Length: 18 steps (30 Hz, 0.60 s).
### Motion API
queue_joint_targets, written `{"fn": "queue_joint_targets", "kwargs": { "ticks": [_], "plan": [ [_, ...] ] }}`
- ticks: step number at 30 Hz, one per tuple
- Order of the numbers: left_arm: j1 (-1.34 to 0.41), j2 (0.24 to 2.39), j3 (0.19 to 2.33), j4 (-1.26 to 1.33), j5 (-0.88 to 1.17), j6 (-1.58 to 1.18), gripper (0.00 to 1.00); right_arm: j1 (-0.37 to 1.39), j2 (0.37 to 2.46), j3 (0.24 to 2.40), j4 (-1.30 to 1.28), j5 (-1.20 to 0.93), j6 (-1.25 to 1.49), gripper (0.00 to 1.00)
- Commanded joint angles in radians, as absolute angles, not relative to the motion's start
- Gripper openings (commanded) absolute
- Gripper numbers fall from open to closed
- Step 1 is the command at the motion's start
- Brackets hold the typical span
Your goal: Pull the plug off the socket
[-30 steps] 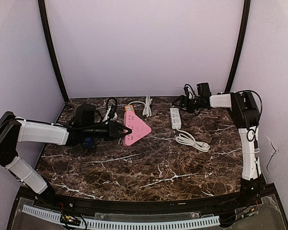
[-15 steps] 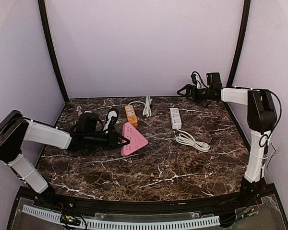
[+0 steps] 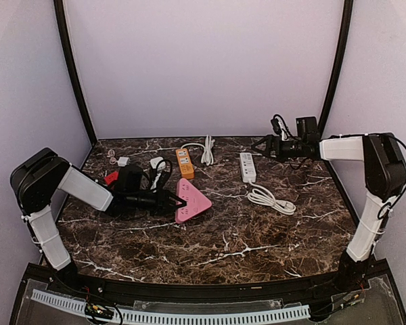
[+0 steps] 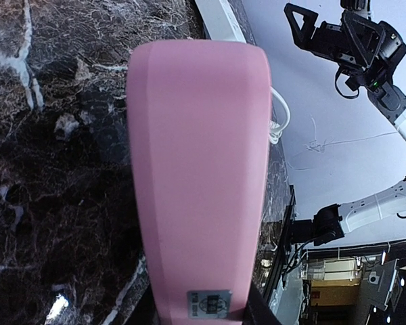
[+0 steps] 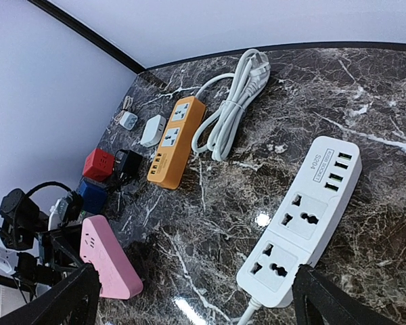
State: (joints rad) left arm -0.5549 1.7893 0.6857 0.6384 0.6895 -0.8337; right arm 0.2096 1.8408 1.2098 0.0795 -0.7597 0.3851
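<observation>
Socket [image 4: 199, 169], pink; sticker [image 4: 208, 302] illegible.

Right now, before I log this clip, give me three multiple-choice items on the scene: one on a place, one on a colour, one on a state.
1. From the top camera, the white rectangular plastic power strip lies where relative to the orange rectangular plastic power strip?
A to its left; B to its right; C on top of it.
2. What colour is the triangular plastic power strip between the jaws of the left gripper?
A blue; B green; C pink.
3. The jaws of the right gripper are:
A spread wide and empty; B shut on a cable; C shut on the white strip.

Answers:
1 B, it sits further right, apart from the orange one.
2 C, pink fills the left wrist view.
3 A, the right wrist view shows both fingers far apart with nothing between.
</observation>
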Motion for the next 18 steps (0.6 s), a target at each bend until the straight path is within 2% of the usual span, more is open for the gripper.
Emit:
{"fn": "queue_joint_targets", "kwargs": {
  "ticks": [1,5,13,16,18],
  "plan": [
    [-0.536,1.837,0.671,0.576,0.656,-0.85,0.24,0.217,1.794,1.165,0.157,-0.781,0.406,0.99],
    [-0.522,1.844,0.663,0.521,0.619,-0.832,0.41,0.219,1.787,1.14,0.166,-0.782,0.403,0.99],
    [-0.514,1.852,0.668,0.446,0.572,-0.787,0.59,0.221,1.795,1.101,0.193,-0.793,0.41,0.99],
    [-0.514,1.813,0.674,0.4,0.541,-0.749,0.73,0.221,1.782,1.094,0.192,-0.794,0.407,0.99],
    [-0.518,1.76,0.685,0.342,0.497,-0.706,0.78,0.221,1.767,1.083,0.189,-0.794,0.402,0.99]
  ]
}}
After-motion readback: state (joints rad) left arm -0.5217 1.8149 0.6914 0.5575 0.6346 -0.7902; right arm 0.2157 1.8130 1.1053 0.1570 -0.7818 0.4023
